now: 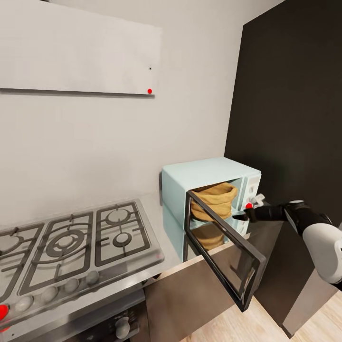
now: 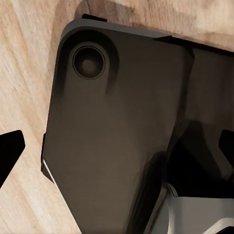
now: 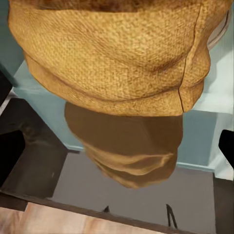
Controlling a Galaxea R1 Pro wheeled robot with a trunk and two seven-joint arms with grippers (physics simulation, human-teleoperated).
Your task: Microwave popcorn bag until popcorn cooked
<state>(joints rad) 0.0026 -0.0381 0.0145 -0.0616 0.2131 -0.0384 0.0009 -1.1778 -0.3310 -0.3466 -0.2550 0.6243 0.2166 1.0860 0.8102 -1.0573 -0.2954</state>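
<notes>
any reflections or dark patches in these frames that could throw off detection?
Head view: the glossy countertop mirrors the microwave and the popcorn bag, and the tall cabinet is near black. Right wrist view: a darker, duller copy of the bag reflects below the real one. Left wrist view: a dark panel, heavily shadowed.

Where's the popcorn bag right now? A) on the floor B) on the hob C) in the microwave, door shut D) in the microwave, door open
D: the popcorn bag sits inside the microwave, whose glass door hangs swung open toward the robot.
</notes>
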